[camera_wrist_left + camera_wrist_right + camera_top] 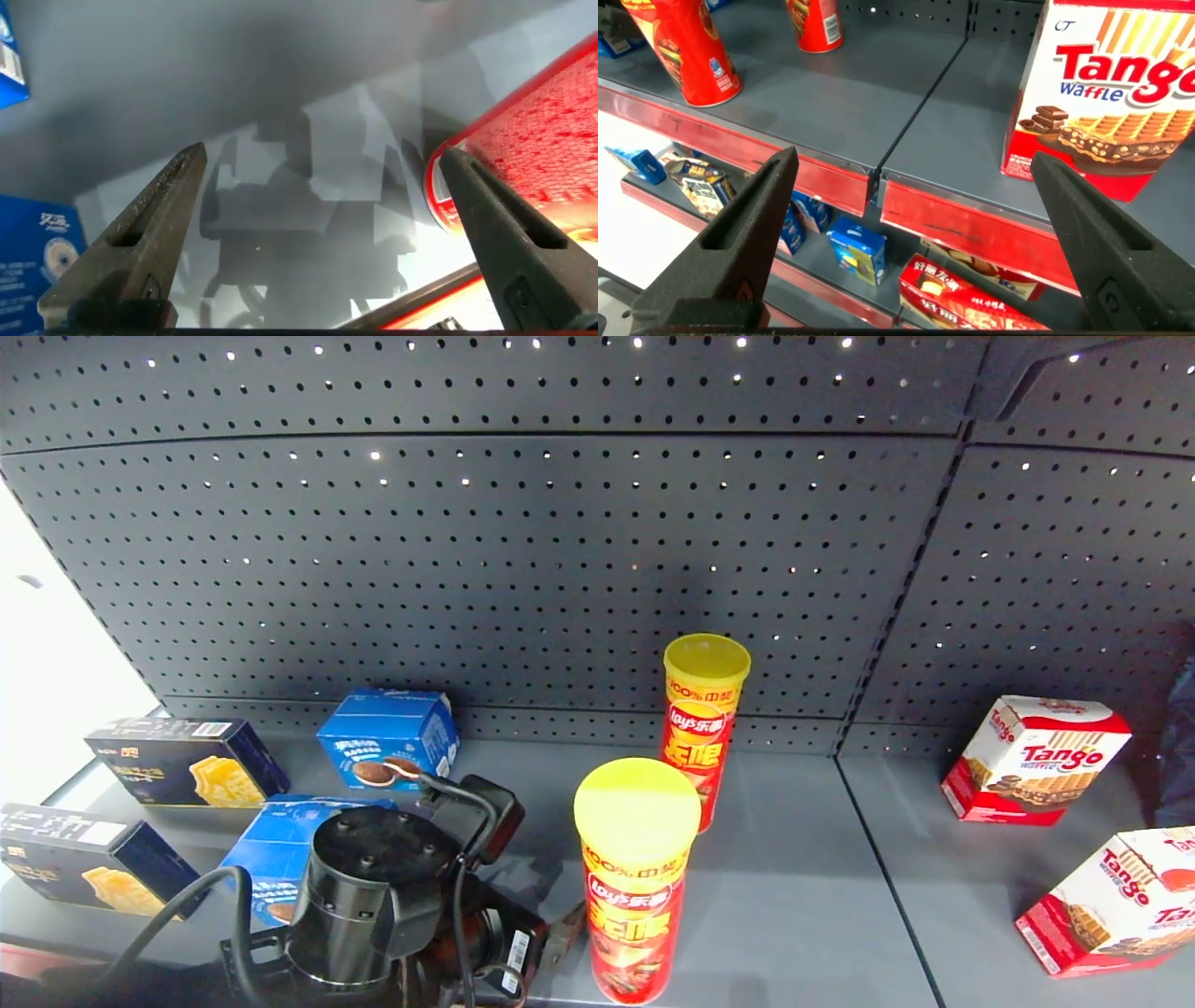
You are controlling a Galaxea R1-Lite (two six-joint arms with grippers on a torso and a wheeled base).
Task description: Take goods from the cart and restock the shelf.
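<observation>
Two red chip cans with yellow lids stand upright on the grey shelf (803, 896), one at the front (636, 882) and one behind it (702, 723). My left gripper (322, 173) is open low over the shelf just left of the front can (542, 131). One finger (495, 233) lies close beside that can, and nothing is between the fingers. My right gripper (915, 168) is open and holds nothing. It hangs in front of the shelf's red front edge (962, 219), near a red-and-white wafer box (1116, 93).
Two blue cookie boxes (390, 735) (271, 854) and two dark boxes (187, 761) (89, 859) fill the shelf's left side. Two wafer boxes (1036, 761) (1111, 901) sit in the right bay. A pegboard wall (560, 569) closes the back. Packets lie on a lower shelf (859, 252).
</observation>
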